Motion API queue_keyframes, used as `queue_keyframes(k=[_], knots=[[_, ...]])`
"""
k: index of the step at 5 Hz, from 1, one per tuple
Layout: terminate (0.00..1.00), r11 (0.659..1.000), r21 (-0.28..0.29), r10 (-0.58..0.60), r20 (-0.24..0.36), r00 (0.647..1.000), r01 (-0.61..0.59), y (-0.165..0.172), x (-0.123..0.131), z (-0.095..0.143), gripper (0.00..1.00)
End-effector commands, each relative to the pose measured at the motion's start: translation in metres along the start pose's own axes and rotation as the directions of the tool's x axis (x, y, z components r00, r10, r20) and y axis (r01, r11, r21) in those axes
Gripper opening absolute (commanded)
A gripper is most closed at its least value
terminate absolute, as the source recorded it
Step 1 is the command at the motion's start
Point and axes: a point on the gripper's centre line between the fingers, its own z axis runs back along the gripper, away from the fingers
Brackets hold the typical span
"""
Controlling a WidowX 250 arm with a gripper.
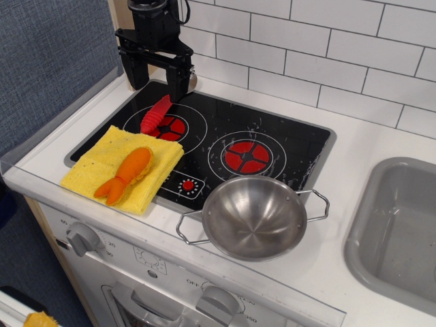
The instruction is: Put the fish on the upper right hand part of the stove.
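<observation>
The black gripper (pixel 155 76) hangs over the back left corner of the glossy black stove (pixel 286 143), its two fingers spread wide and holding nothing (a red ribbed-handled spoon (pixel 157 116) lies just below, on the left burner). The small orange soft-toy fish (pixel 126 174) lies on a yellow cloth (pixel 95 160) at the stove's front left, and a shiny steel two-handled bowl (pixel 253 216) sits on the white surface (pixel 340 272) in front of the right burner.

rear right area of stove (pixel 286 136) bare, steel bowl (pixel 253 216) overlapping its front edge, red spoon (pixel 156 115) on left burner, gripper (pixel 155 75) above rear left corner
</observation>
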Motion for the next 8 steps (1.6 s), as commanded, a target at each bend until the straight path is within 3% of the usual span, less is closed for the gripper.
queue_keyframes(k=[1,3,4,5,7,8], knots=[[0.00,1.000,0.000,0.000,0.000,1.000,0.000,0.000,0.000,0.000,1.00],[0.00,0.995,-0.019,-0.093,0.092,0.991,0.095,-0.014,-0.038,0.034,1.00],[0.00,0.989,-0.030,-0.142,0.064,0.988,0.144,-0.020,-0.061,0.028,1.00],[0.00,0.979,-0.012,-0.204,-0.044,0.978,0.204,-0.024,-0.087,-0.001,1.00],[0.00,0.974,-0.024,-0.227,-0.093,0.969,0.226,-0.027,-0.095,-0.025,1.00],[0.00,0.973,-0.014,-0.232,-0.084,0.969,0.232,-0.030,-0.093,-0.026,0.00]])
